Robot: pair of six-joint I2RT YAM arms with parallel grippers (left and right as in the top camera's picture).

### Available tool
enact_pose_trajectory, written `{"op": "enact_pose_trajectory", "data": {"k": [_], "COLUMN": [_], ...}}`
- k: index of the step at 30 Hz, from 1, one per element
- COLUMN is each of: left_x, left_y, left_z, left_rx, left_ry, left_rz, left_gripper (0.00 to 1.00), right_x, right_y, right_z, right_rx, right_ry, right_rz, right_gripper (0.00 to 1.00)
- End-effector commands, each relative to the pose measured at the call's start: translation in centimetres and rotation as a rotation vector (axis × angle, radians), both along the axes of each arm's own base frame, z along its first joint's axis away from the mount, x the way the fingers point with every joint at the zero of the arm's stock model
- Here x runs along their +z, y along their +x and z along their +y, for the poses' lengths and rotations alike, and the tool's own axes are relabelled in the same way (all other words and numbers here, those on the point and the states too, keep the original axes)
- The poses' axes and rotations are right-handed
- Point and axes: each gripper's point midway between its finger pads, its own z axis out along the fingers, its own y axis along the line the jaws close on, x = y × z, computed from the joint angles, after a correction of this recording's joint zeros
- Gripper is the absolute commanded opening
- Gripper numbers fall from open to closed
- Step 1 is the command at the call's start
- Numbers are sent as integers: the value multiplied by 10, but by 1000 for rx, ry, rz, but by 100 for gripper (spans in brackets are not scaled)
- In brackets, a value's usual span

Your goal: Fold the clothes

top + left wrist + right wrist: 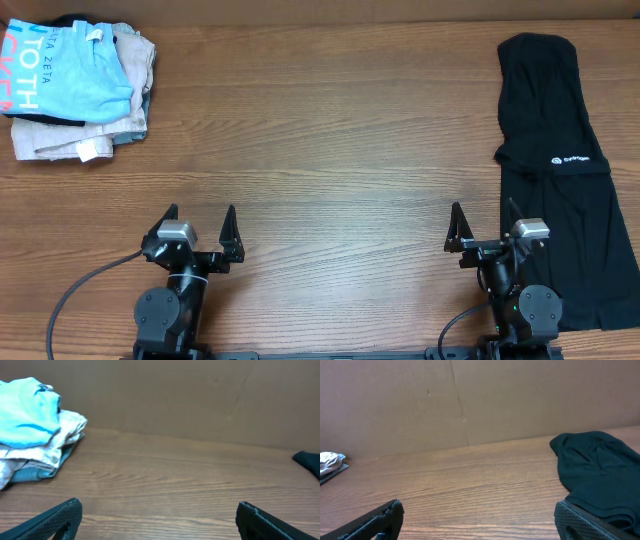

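A light blue T-shirt (65, 70) with white and coral lettering lies folded on top of a pile at the far left corner; it also shows in the left wrist view (25, 412). A long black garment (560, 170) with a small white logo lies spread along the right edge, and its top shows in the right wrist view (597, 467). My left gripper (200, 222) is open and empty near the front edge, its fingers seen in the left wrist view (157, 510). My right gripper (487, 222) is open and empty, its right finger next to the black garment (477, 510).
Under the blue shirt lie folded beige and grey clothes (90, 135), also in the left wrist view (55, 442). A brown cardboard wall (470, 400) stands along the far edge of the wooden table (330, 150).
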Motion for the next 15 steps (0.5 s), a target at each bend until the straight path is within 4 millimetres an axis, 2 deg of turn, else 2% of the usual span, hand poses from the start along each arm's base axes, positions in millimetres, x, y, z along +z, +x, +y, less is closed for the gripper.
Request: {"op": "enact_pose_trajectory", "data": {"k": [1, 6, 15], "left_x": [-11, -25, -24], "left_y": [-2, -2, -2], "left_z": [2, 2, 1], "left_rx": [-5, -9, -11], "left_ry": [31, 65, 70], "left_rz": [-30, -10, -12], "left_gripper": [100, 100, 100], "right_x": [-1, -1, -1], "right_y": [0, 0, 0], "right_z": [-1, -1, -1], "right_rx": [-5, -5, -5], "right_ry": [1, 1, 1], "right_rz": [-5, -5, -5], "right_gripper": [100, 100, 100]}}
